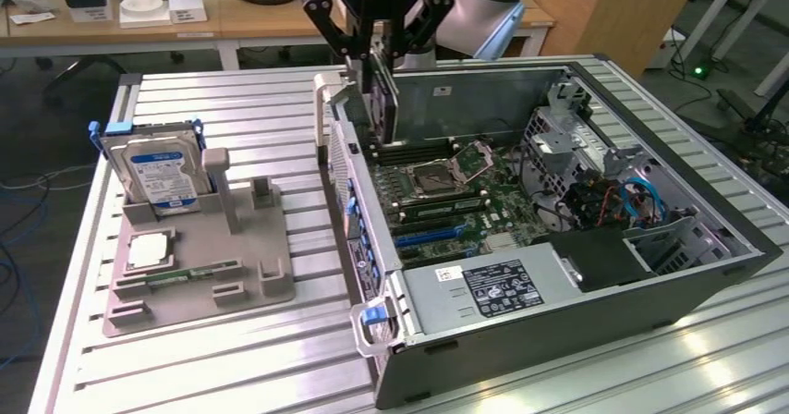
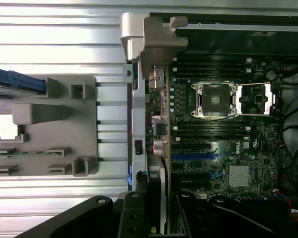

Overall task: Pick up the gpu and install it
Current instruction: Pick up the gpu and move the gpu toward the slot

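A blue-labelled hard drive [image 1: 154, 169] stands upright in a grey holder tray [image 1: 173, 301], a green memory stick [image 1: 191, 273] stands on its long edge in it, and an open computer case [image 1: 579, 331] sits beside it on the slatted metal table [image 1: 210, 368].

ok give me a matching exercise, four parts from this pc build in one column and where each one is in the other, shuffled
1 gpu
2 hard drive
3 memory stick
4 power supply

a set on its long edge in the grey holder
b fitted inside the case
c clamped in the gripper
d standing upright in the grey holder

Pairs: 1-c, 2-d, 3-a, 4-b
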Tool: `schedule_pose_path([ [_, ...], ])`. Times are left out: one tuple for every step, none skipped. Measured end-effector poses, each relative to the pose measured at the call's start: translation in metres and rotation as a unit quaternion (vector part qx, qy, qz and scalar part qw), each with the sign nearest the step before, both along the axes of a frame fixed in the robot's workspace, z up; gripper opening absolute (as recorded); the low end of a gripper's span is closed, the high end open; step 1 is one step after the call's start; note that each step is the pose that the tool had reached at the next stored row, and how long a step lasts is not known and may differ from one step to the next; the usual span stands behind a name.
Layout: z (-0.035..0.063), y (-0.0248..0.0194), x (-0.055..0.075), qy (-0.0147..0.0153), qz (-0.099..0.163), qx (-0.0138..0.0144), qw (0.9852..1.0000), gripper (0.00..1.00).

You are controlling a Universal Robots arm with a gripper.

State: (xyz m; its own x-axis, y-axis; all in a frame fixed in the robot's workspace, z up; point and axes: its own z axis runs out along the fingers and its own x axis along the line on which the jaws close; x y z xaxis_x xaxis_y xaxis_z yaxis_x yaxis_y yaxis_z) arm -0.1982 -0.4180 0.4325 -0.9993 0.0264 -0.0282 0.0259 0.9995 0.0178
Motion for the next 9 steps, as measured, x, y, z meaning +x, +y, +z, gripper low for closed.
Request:
schedule_pose_path([
  [0.0,0.0,0.0008,0.0,0.0,0.0,1.0,0.27],
  [0.0,0.0,0.0015,0.0,0.0,0.0,1.0,0.27],
  [0.0,0.0,0.0022,0.0,0.0,0.0,1.0,0.27],
  [0.0,0.0,0.0029,0.0,0.0,0.0,1.0,0.27],
  [0.0,0.0,0.0036,0.0,0.0,0.0,1.0,0.27],
  [0.0,0.0,0.0043,0.0,0.0,0.0,1.0,0.27],
  [0.0,0.0,0.0051,0.0,0.0,0.0,1.0,0.27],
  [0.0,0.0,0.0058,0.0,0.0,0.0,1.0,0.27],
  [0.0,0.0,0.0065,0.0,0.0,0.0,1.0,0.27],
])
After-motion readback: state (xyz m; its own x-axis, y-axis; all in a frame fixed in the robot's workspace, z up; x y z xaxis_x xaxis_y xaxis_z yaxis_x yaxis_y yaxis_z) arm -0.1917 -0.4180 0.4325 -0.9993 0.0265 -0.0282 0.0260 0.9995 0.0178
